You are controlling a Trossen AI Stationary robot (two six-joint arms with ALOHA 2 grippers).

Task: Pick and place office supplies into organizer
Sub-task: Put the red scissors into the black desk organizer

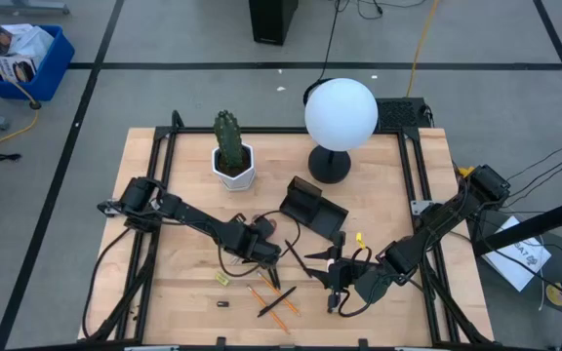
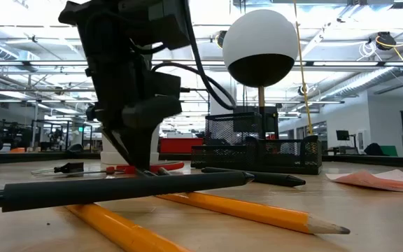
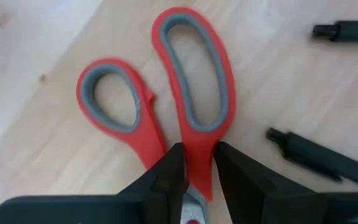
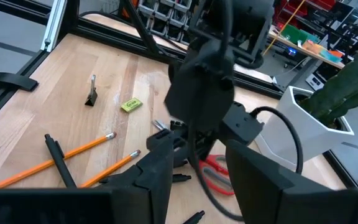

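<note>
The red-handled scissors lie flat left of the table's middle, and my left gripper is part open around them. In the right wrist view the scissors show red below that gripper. My right gripper hovers open at the near right, nothing between its fingers. The black organizer stands mid-table, beyond both grippers. Orange pencils and black pens lie on the wood near the front edge. A small yellow piece and a black clip lie to their left. My left gripper, still part open, has the neck of the larger handle loop, just short of the pivot, between its two fingers. The fingers come steeply from above and lie across the handle. The scissors sit flat and low over the wood; I cannot tell whether they touch it.
A white hexagonal cactus pot stands at the far left of the board. A black lamp base carrying a white globe stands behind the organizer. A pinkish sheet lies at the right in the low view. Bare wood shows at the near left.
</note>
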